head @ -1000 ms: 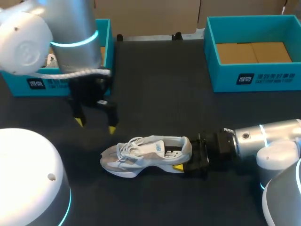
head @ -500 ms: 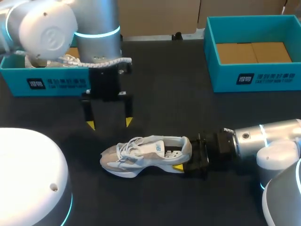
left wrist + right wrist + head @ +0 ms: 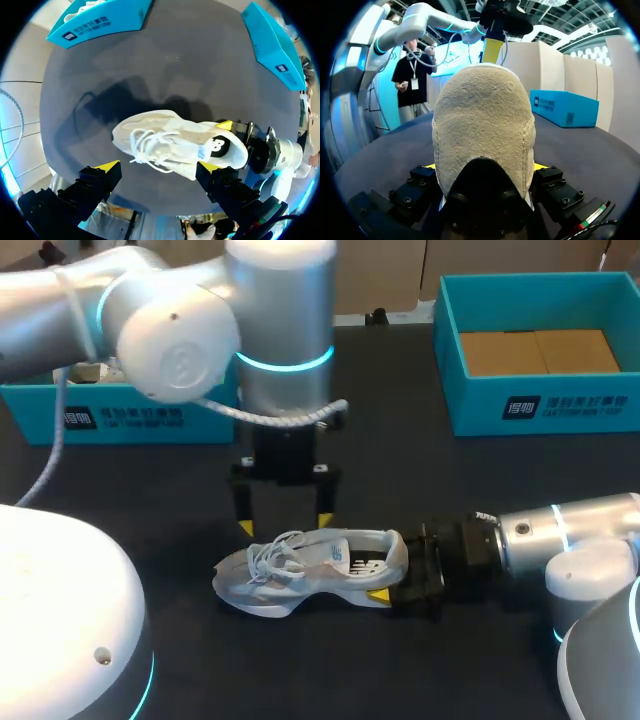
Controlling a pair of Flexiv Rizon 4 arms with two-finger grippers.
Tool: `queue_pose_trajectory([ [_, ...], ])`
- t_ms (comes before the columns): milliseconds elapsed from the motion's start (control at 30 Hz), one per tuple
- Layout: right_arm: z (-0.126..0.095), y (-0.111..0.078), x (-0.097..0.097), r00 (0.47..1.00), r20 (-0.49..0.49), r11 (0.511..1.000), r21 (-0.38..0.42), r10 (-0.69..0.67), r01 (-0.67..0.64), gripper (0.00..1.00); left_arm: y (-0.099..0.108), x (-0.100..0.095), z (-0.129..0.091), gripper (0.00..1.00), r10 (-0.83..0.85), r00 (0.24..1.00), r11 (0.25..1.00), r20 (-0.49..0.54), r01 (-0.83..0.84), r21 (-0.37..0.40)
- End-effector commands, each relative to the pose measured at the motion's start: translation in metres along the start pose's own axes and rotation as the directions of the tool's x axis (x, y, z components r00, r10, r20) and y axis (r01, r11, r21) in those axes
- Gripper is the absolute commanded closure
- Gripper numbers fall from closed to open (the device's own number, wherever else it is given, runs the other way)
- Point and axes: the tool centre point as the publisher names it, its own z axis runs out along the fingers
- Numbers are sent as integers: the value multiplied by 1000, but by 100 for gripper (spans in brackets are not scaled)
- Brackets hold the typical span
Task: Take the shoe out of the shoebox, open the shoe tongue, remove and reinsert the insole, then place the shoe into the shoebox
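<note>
A: So why is your right gripper clamped on the heel like that?

B: Well, your shoe stands sole-down on the bench, outside both boxes, with its toe toward your left side. Your right gripper comes in low and level and pinches the heel from both sides. I judge that pins the shoe so it cannot slide or roll when the tongue is pulled.

A: And your left one?

B: Your left gripper hangs pointing straight down over the laces, fingers spread wide, holding nothing. In the left wrist view the lacing lies between its two yellow tips, which suits a descent onto the tongue.

A: Where does the shoe end up?

B: You have two blue boxes at the back edge. The far-right shoebox shows a bare cardboard floor, and the far-left shoebox has something white inside. Both sit well apart from the shoe, so you have working room. The insole looks not yet removed.
</note>
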Motion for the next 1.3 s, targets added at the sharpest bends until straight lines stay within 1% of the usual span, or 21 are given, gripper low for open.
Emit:
queue_pose_trajectory([
  [33,0,1,0,1000,1,1000,2,-1,1,100,1,24,5,0,10,996,1000,90,-10,0],
  [100,0,1,0,1000,1,1000,2,-1,1,100,3,27,7,0,18,995,1000,97,-18,7],
  [167,0,1,0,1000,1,1000,2,-1,1,100,5,37,13,0,18,993,999,120,-21,25],
  [233,0,1,0,1000,1,1000,2,-1,1,100,6,42,19,0,30,990,999,138,-33,20],
  [333,0,1,0,1000,1,1000,2,-1,1,100,5,50,27,0,31,987,999,157,-37,35],
  [400,0,1,0,1000,1,1000,2,-1,1,100,3,55,32,0,32,985,999,170,-37,25],
  [467,0,1,0,1000,1,1000,2,-1,1,100,1,60,38,0,23,982,999,185,-30,35],
  [600,0,1,0,1000,1,1000,2,-1,1,100,-1,66,45,0,23,979,999,201,-30,29],
  [733,0,1,0,1000,1,1000,2,-1,1,100,-1,67,52,0,45,975,998,216,-51,24],
  [1000,0,1,0,1000,1,1000,2,-1,1,100,-2,69,65,0,63,967,996,246,-74,39],
  [1200,0,1,0,1000,1,1000,2,-1,1,100,-6,58,74,0,68,962,996,264,-79,29],
  [1300,0,1,0,1000,1,1000,2,-1,1,100,-8,52,78,0,78,959,997,272,-83,7],
])
